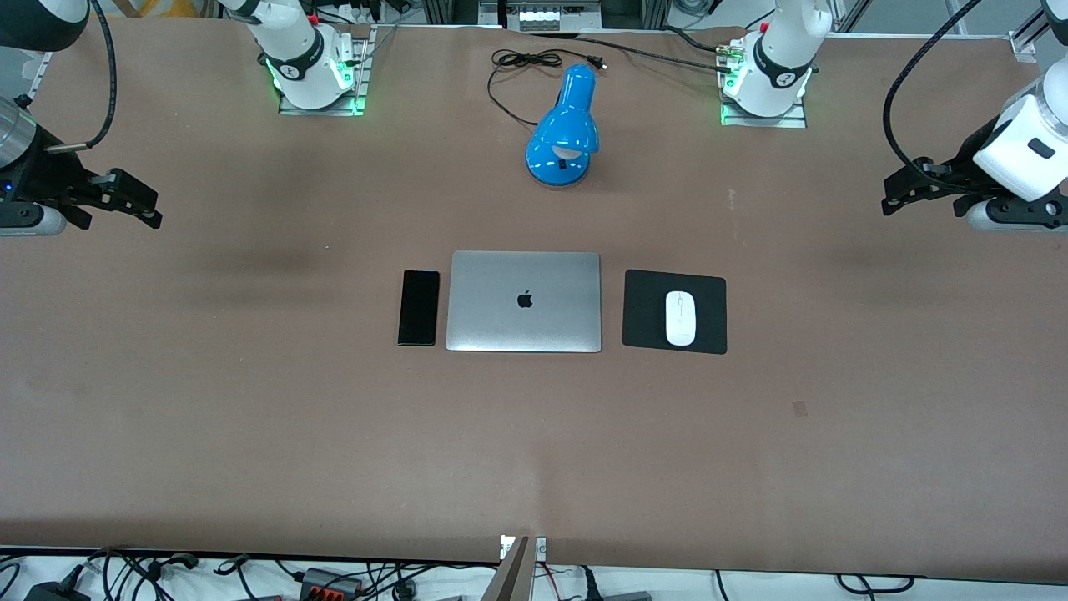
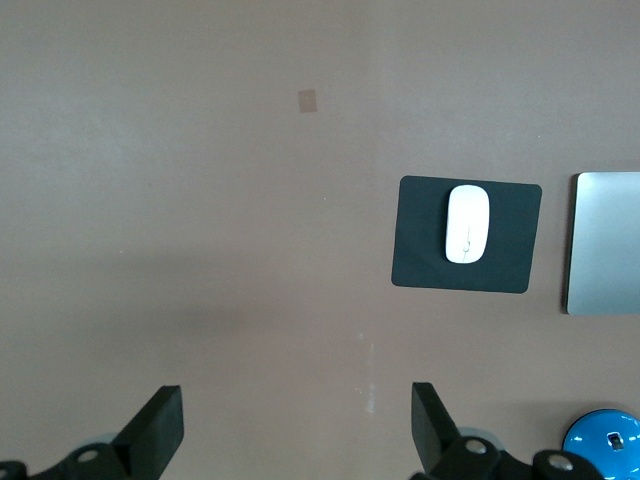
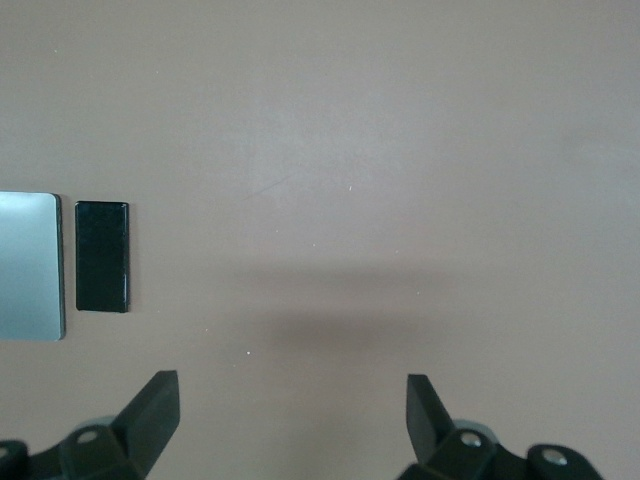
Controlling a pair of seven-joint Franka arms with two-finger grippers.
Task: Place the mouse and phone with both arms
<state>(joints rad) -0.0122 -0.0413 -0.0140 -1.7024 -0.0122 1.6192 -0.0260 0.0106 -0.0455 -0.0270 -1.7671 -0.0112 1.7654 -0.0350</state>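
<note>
The mouse [image 1: 681, 318] sits on a black pad [image 1: 642, 334], and the phone [image 1: 418, 307] lies beside the laptop [image 1: 524, 301]. A blue lamp [image 1: 564, 127] stands farther back. The left gripper [image 1: 905, 190] and right gripper [image 1: 138, 200] hang wide open and empty over bare table [image 1: 250, 417] at its two ends.

Both wrist views crop the laptop [image 2: 606, 243] at the edge; the lamp [image 2: 603, 443] shows only partly.

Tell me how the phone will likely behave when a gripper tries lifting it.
The phone lies flat beside the laptop, so its thin edges probably offer little purchase. Its glossy face looks slippery. It appears rigid, so it should not flex once gripped.
</note>
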